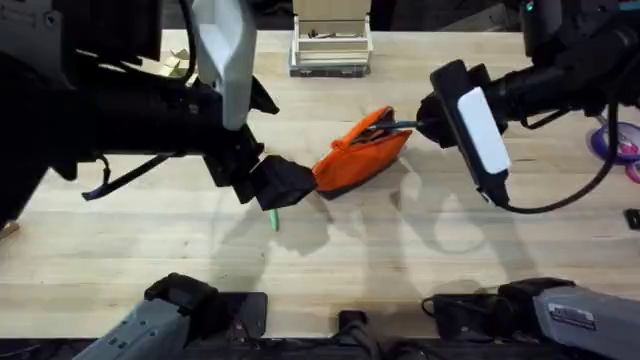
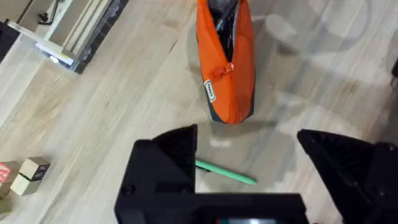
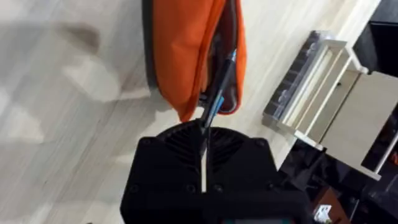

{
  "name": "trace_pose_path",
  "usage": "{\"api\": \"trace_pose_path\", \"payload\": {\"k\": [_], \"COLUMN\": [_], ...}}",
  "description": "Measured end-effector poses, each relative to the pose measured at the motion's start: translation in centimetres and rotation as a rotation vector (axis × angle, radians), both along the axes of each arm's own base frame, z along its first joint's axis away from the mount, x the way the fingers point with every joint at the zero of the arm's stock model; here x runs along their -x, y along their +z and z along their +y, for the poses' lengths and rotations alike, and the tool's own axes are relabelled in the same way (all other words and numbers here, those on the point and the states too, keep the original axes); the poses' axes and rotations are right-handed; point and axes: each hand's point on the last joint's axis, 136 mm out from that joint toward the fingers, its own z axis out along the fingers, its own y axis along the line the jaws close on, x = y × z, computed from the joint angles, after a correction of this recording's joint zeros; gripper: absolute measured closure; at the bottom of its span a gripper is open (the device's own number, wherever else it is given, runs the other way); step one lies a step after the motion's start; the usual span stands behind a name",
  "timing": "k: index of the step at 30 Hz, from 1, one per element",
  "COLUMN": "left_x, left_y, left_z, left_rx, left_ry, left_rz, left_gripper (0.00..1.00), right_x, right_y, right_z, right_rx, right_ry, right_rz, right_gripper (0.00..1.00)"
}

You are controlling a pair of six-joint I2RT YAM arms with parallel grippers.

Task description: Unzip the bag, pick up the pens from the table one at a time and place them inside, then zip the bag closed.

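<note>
Right gripper (image 3: 204, 144): fingers pressed together on my black pen (image 3: 219, 87), which I hold at the far end of the bag (image 1: 362, 152); the pen's forward part slants into the bag's gaping mouth.
Left gripper (image 2: 245, 163): fingers spread wide with nothing between them, hanging over the table (image 1: 300, 270) just short of the bag's near end.
Bag: bright orange fabric pouch lying on the table between my two grippers, slanted in the overhead view, its right end higher in the frame. Its zipper is undone along the top and the dark lining shows through the opening. A small white label sits on the side near my left gripper, and the dark base edge touches the wood.
Green pen (image 2: 226, 172): flat on the table just beside the bag's near end, apart from the bag, lying between my left fingers and partly hidden by the left one. In the overhead view only a short green tip pokes out below my left gripper.
Black pen: one end clamped in my right fingers, the other inside the bag; how deep it reaches I cannot tell.
Table: light wooden planks with visible grain.
Tray (image 1: 330, 45): a white holder stands at the table's far edge, well apart from the bag.
</note>
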Motion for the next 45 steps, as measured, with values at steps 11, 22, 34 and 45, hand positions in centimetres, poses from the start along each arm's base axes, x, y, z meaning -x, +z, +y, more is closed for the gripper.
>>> {"api": "trace_pose_path", "payload": {"k": [11,22,34,45], "left_x": [0.0,-0.4,-0.4,-0.4], "left_y": [0.0,0.3,0.3,0.3], "left_z": [0.0,-0.1,-0.1,-0.1], "left_rx": [0.000,0.007,0.007,0.007], "left_ry": [0.000,0.000,0.000,0.000], "left_rz": [-0.001,-0.021,-0.021,-0.022], "left_gripper": [0.007,0.007,0.007,0.007], "right_x": [-0.7,-1.8,-3.2,-3.1], "right_y": [-1.1,-3.1,-4.5,-3.5], "right_z": [1.0,2.1,2.8,3.1], "right_rx": [-0.045,-0.093,-0.123,-0.165], "right_ry": [0.024,0.048,0.061,0.059], "right_rz": [0.031,0.075,0.073,0.067], "right_gripper": [0.967,0.968,0.968,0.968]}}
